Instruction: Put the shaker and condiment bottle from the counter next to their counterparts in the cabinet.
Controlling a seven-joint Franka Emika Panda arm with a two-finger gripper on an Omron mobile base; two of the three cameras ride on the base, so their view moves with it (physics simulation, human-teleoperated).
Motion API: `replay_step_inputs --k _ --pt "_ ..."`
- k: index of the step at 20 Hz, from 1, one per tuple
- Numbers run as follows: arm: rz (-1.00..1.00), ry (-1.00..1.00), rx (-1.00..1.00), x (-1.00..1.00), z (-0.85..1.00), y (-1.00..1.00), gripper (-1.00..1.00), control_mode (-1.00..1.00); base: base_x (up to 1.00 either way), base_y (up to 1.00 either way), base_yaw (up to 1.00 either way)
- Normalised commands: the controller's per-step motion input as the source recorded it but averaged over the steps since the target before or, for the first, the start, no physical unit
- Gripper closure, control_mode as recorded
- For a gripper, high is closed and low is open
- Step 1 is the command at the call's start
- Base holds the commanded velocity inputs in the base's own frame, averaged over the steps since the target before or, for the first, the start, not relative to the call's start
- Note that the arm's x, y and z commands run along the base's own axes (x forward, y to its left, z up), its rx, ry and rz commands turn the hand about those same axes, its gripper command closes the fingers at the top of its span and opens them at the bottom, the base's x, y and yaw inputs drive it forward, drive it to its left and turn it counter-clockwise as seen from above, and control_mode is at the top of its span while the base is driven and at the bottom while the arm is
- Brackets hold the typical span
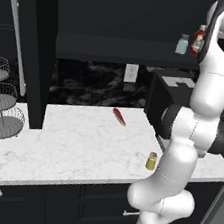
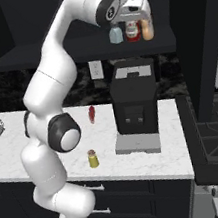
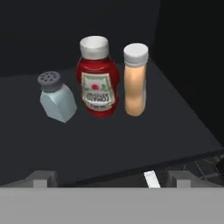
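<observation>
Bottle shelved; we turn to the shaker (image 2: pixel 93 159), standing low and left of centre on the counter (image 2: pixel 141 163).

Our gripper (image 3: pixel 111 178) hangs with jaws spread before the condiment bottle (image 3: pixel 135 80), just beside the red bottle (image 3: pixel 97 78) in the cabinet (image 3: pixel 131 144). We judge the shaker light, rigid and slick: pinch it mid-body. The coffee machine (image 2: pixel 135 106) stands near, and a red pepper (image 2: pixel 92 113) lies behind.

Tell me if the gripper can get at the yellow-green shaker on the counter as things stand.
Probably yes. The shaker stands alone and upright near the front edge of the counter, nothing crowding it. The gripper is open and empty up at the cabinet shelf, so the arm must swing well down first.
</observation>
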Motion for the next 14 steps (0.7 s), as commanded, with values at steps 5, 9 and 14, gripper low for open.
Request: replay_step_inputs --k 5,9,14 --pt "0.00 -0.21 -0.04 -1.00 -0.45 0.50 -1.00 -1.00 0.00 0.00 0.00" --pt "-0.04 -0.35 -0.04 -1.00 -0.43 0.68 -1.00 -1.00 0.00 0.00 0.00" --pt "-0.19 -0.32 -0.03 -1.00 -0.34 0.87 -1.00 -1.00 0.00 0.00 0.00"
